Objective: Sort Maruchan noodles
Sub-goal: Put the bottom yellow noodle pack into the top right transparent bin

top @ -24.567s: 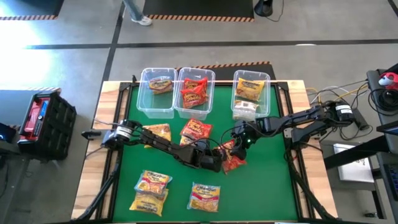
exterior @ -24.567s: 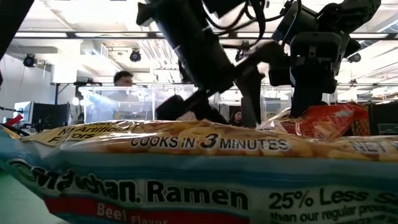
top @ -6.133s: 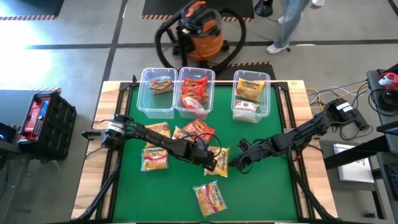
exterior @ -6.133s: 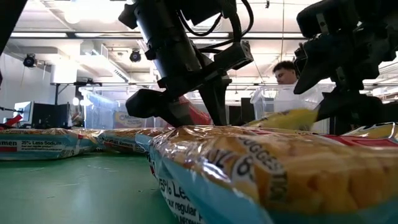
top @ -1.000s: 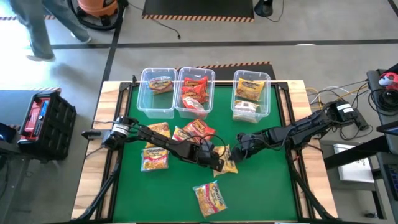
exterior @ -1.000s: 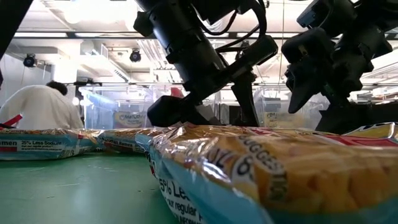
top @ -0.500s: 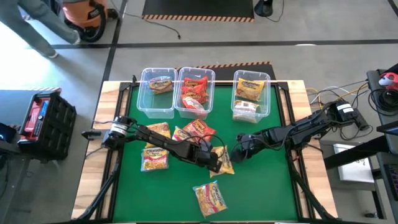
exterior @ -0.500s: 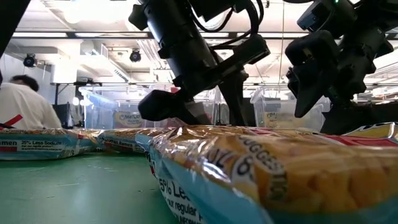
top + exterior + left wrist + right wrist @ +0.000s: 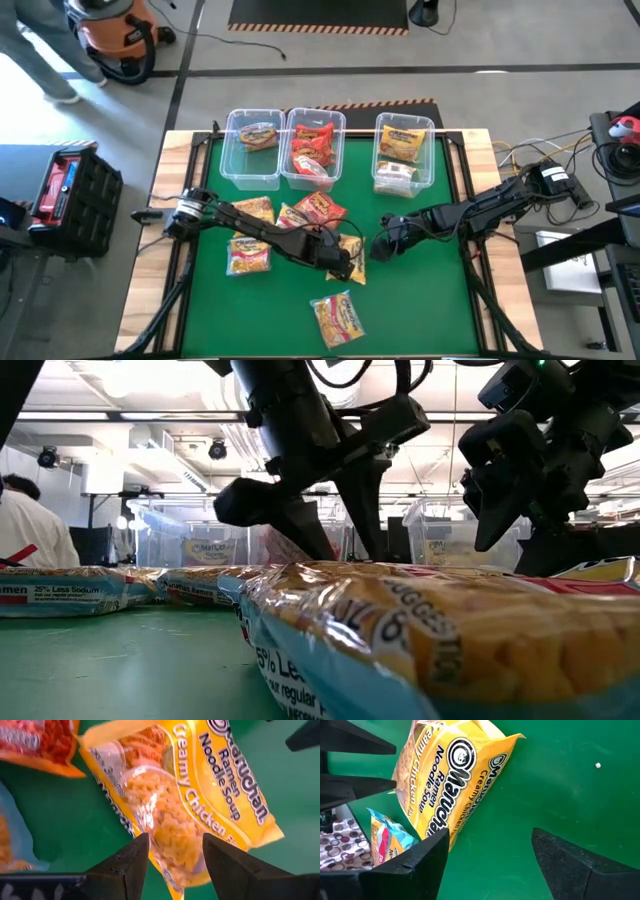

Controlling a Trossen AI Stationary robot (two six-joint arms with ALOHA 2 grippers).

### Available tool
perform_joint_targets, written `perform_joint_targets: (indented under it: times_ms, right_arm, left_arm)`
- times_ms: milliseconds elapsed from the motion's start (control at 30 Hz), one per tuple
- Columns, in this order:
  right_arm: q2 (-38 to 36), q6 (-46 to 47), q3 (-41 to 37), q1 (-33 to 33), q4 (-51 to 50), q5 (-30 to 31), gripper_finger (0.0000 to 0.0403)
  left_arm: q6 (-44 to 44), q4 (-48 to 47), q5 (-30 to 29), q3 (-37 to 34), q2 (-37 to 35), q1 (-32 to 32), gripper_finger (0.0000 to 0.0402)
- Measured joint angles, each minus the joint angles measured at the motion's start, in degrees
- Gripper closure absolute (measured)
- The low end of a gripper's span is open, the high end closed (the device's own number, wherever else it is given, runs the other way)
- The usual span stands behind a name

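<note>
Your left gripper (image 9: 170, 852) is open and empty over the yellow Creamy Chicken packet (image 9: 200, 805), which lies on the green mat (image 9: 430, 300), near its middle. Your right gripper (image 9: 485, 852) stands beside it, fingers spread wide and empty. Close on one end squarely, then carry it to the far-right bin (image 9: 427, 160) holding yellow packets.

Yellow Creamy Chicken packet (image 9: 200, 805) mid-mat; other packets (image 9: 290, 215) loose nearby, more in three bins (image 9: 330, 118).
</note>
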Motion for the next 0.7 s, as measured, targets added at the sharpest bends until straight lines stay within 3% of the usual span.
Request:
perform_joint_targets:
  times_ms: [267,700]
  right_arm:
    - [0.0,-0.3,0.0,0.0,0.0,0.1,0.0138]
    - [0.0,-0.3,0.0,0.0,0.4,2.8,0.0143]
  left_arm:
    - [-2.6,-4.1,-2.4,-0.3,0.0,-0.3,0.0232]
    - [-4.5,-2.3,-2.9,-3.7,-0.1,-0.3,0.0232]
